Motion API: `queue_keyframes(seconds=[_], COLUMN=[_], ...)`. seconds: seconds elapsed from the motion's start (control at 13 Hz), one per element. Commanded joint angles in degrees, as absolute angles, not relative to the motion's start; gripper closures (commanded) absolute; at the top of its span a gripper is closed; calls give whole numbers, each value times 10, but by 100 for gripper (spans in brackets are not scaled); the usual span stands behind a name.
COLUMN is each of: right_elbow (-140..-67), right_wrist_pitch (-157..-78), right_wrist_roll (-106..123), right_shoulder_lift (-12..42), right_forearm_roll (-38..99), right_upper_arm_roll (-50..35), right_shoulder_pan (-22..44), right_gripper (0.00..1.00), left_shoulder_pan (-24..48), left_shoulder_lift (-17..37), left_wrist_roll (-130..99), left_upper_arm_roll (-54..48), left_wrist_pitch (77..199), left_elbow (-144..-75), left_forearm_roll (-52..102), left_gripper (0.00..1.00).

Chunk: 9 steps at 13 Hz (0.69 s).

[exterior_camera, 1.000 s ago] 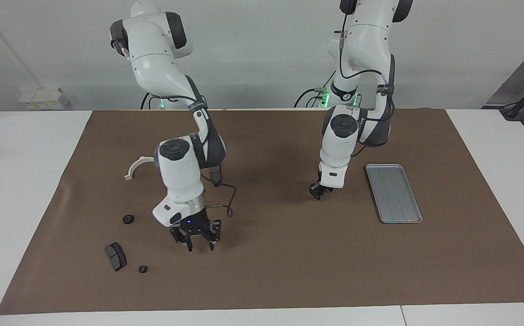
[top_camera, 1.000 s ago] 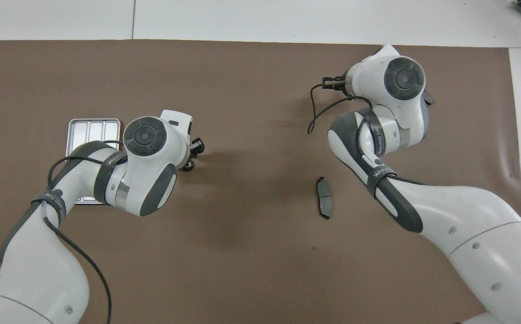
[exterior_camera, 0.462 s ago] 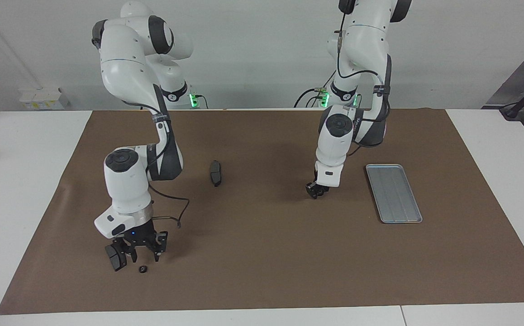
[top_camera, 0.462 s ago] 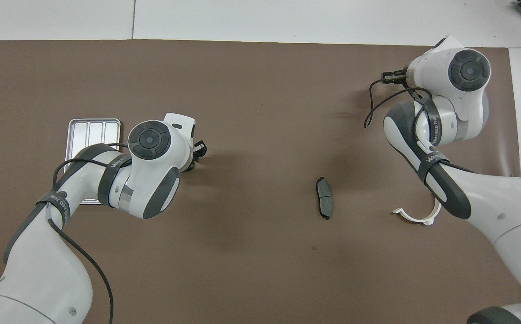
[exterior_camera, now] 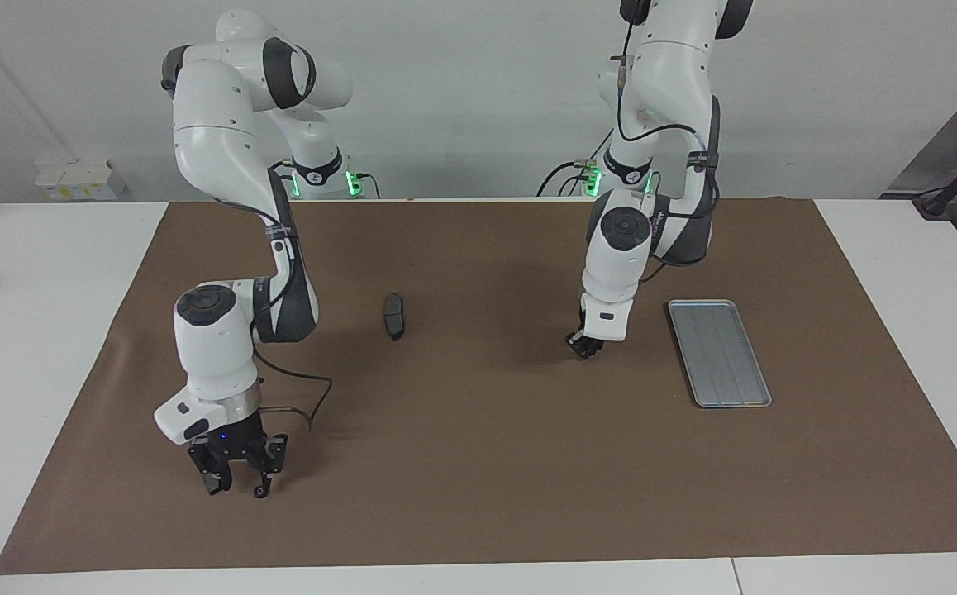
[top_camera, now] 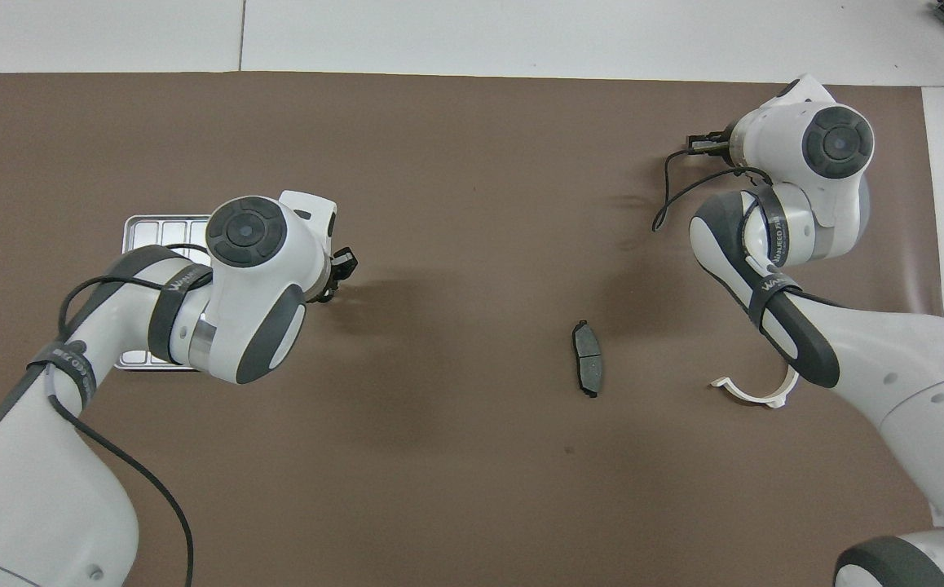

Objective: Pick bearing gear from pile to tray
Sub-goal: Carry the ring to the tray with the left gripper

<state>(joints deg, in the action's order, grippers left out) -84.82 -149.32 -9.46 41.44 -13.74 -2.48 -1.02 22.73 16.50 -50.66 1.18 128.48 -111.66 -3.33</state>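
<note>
My right tool point(exterior_camera: 239, 486) stands low at seven o'clock of the facing view, its jaws apart, with a small black gear point(exterior_camera: 260, 493) by one fingertip. My left tool point(exterior_camera: 584, 349) hangs mid-desk; I cannot tell its state. The tray point(exterior_camera: 720, 351) lies at its three o'clock.

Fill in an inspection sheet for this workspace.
Surface: brown mat lying flat on a white table.
Job's things: tray toward the left arm's end, nothing seen in it; one small gear on the mat by the right claw.
Clutter: brake pad mid-mat; white half-ring.
Grippers: right claw open, low over the mat; left claw low beside the tray.
Cables: black cable loops off the right wrist.
Surroundings: white box by the wall.
</note>
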Motion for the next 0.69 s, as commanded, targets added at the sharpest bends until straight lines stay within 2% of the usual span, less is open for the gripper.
queue_keyframes(seconds=[0.0, 0.15, 0.31, 0.62], right_elbow=[-840, -842, -846, -850], right_wrist_pitch=[-1501, -1522, -1530, -1530], right_wrist_roll=[-96, -96, -97, -97], right_shoulder_lift=[420, 420, 421, 420], right_forearm_roll=[-140, -139, -138, -136], right_upper_arm_roll=[-34, -35, -35, -36], right_shoulder_pan=[-18, -18, -17, -14], right_gripper=[37, 41, 46, 47], left_shoulder_pan=[144, 74, 23, 16], left_shoulder_lift=[110, 108, 112, 154], left_wrist_roll=[-398, -263, -153, -120], left_upper_arm_roll=[8, 10, 10, 11], left_wrist_pitch=[1226, 1235, 1311, 1379], left_elbow=[-1115, -1113, -1141, -1154], left_forearm_roll=[-35, -12, -1, -1], left_gripper=[100, 100, 100, 100])
